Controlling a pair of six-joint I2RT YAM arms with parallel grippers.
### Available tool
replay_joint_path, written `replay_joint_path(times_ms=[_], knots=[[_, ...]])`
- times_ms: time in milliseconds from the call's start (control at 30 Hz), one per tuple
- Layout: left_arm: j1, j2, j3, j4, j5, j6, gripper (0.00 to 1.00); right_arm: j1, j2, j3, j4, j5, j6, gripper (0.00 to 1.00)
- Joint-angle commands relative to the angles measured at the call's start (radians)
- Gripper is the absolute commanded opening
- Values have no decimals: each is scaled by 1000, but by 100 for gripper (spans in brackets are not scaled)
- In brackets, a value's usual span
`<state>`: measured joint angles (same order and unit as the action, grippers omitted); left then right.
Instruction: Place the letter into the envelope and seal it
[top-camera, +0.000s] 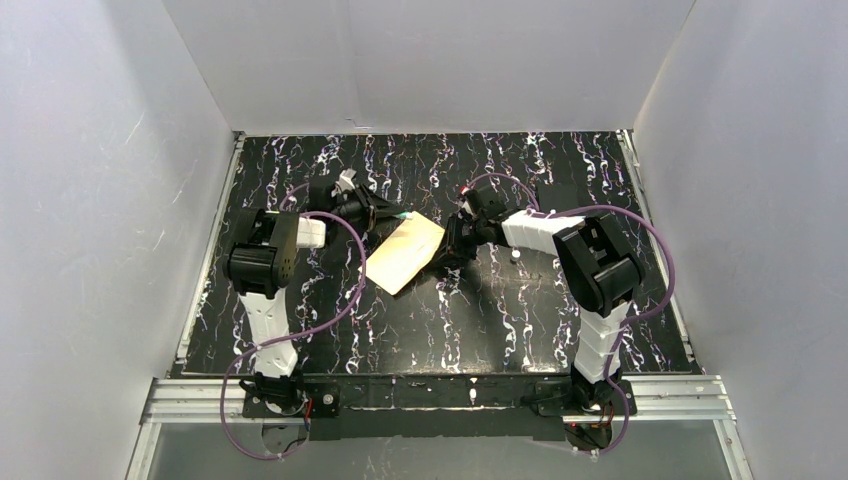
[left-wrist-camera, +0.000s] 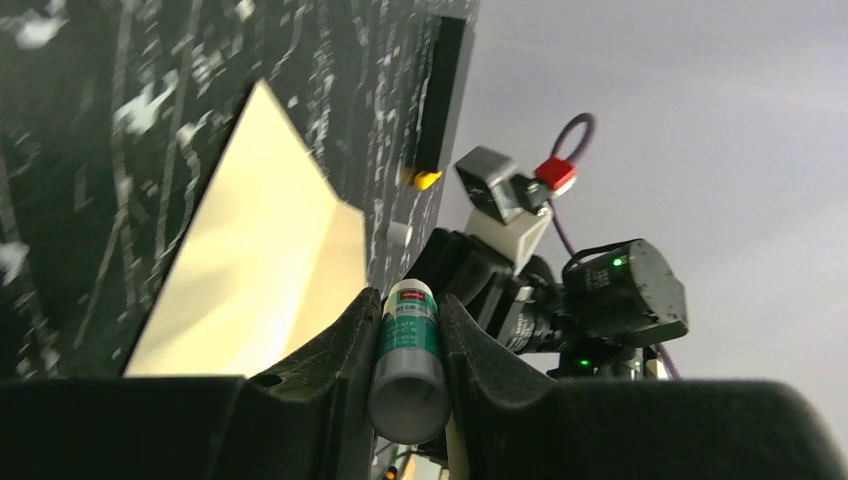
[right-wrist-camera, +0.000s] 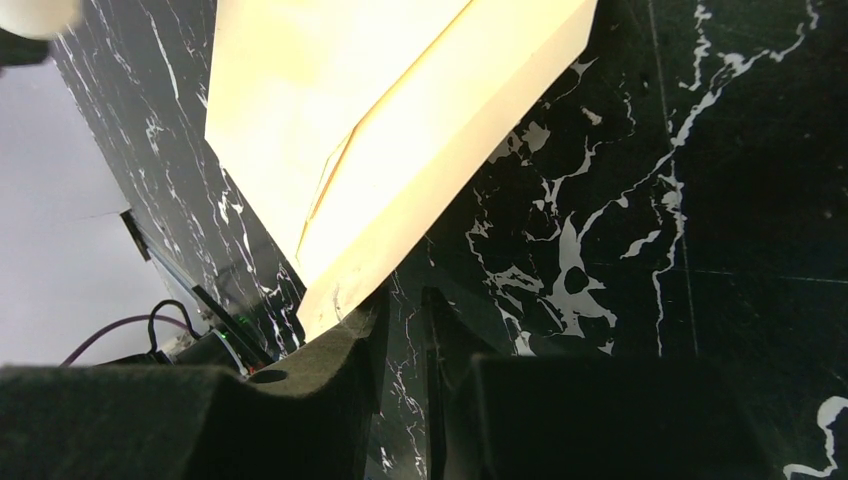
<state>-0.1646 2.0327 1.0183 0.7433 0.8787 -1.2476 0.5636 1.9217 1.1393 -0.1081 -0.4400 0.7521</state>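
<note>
Top external view: the envelope (top-camera: 405, 255) is seen lying near the middle of the table (top-camera: 520, 340), a little left of centre, with its long axis slanted from near-left to far-right. It is flanked by both arms. The left gripper (top-camera: 385, 213) is held at its far-left end and the right gripper (top-camera: 458, 245) at its right edge. Left wrist view: the left gripper (left-wrist-camera: 408, 298) is clamped on a glue stick (left-wrist-camera: 410, 350) with a grey barrel, a green label and a white top, and the top is pointed toward the envelope (left-wrist-camera: 260, 250). Whether the stick's tip is touching the paper cannot be told. A crease is noted across the cream sheet, with a pointed part beyond it. Right wrist view: the right gripper (right-wrist-camera: 405, 305) is set low over the table, with its fingers (right-wrist-camera: 330, 370) drawn close together. A narrow slit is left between them, through which only the marbled surface is seen. The envelope (right-wrist-camera: 400, 130) is met at its near corner by the left-hand finger, and its crease line is visible. The sheet is not caught between the jaws.
</note>
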Motion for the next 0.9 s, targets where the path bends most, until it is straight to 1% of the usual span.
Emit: replay_joint_path(times_ms=[0, 100, 233, 400, 533, 600, 733, 867], knots=[[25, -28, -48, 10, 14, 29, 0, 1, 10, 45, -12, 2, -18, 27], [35, 9, -46, 55, 11, 9, 0, 1, 10, 48, -18, 3, -22, 27], [50, 24, -62, 59, -26, 10, 0, 1, 9, 48, -27, 9, -24, 27], [55, 49, -114, 61, -78, 10, 0, 1, 12, 54, -23, 9, -19, 27], [42, 42, -174, 96, -110, 17, 0, 4, 20, 65, -9, 3, -9, 28], [40, 40, -206, 147, -137, 1, 0, 8, 28, 76, -5, 0, -7, 28], [40, 77, -249, 298, -152, -86, 0, 16, 39, 90, -1, -3, -4, 28], [38, 109, -275, 362, -167, -126, 0, 24, 54, 101, 7, -7, 4, 28]])
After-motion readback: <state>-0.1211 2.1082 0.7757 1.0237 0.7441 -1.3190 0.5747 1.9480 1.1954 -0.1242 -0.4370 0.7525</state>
